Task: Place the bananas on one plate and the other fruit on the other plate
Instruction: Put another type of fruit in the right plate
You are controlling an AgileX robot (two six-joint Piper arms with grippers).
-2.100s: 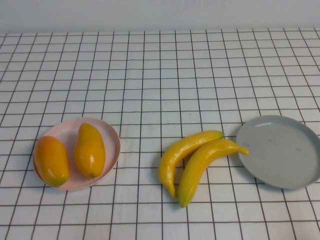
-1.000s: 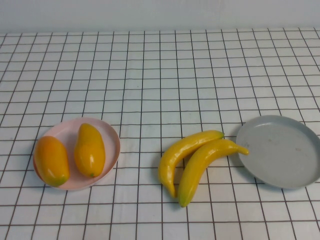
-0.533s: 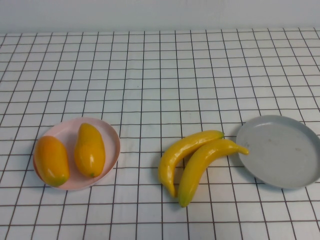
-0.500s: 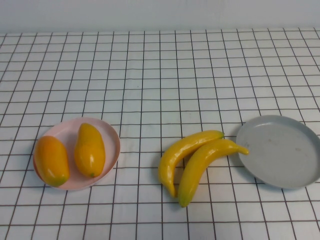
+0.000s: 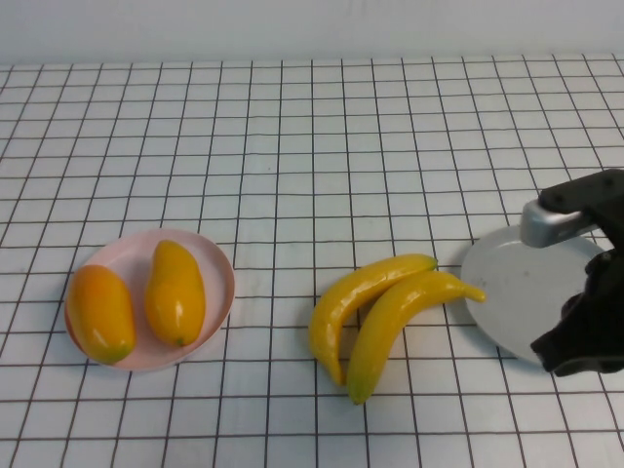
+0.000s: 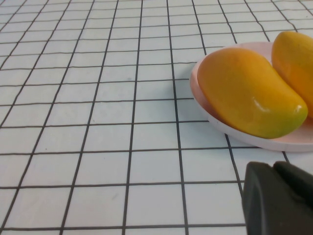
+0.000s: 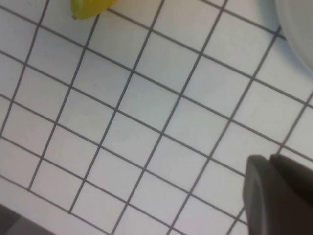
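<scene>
Two bananas (image 5: 366, 292) (image 5: 398, 320) lie side by side on the table between the plates; one's tip (image 7: 90, 7) shows in the right wrist view. The grey plate (image 5: 517, 278) at the right holds nothing. My right gripper (image 5: 570, 346) (image 7: 270, 161) hangs shut and empty over that plate's near right rim (image 7: 299, 22), right of the bananas. Both other fruit (image 5: 99, 312) (image 5: 175, 291) rest on the pink plate (image 5: 216, 263) at the left. My left gripper (image 6: 274, 169) is shut and empty, low beside the pink plate (image 6: 264, 139) and its nearer fruit (image 6: 249, 90).
The table wears a white cloth with a black grid (image 5: 292, 146). A pale wall runs along the far edge. The right arm's silver and black links (image 5: 565, 214) cross above the grey plate's far right side.
My right arm has come into the high view from the right and now covers part of the grey plate. The fruit and plates have not moved.
</scene>
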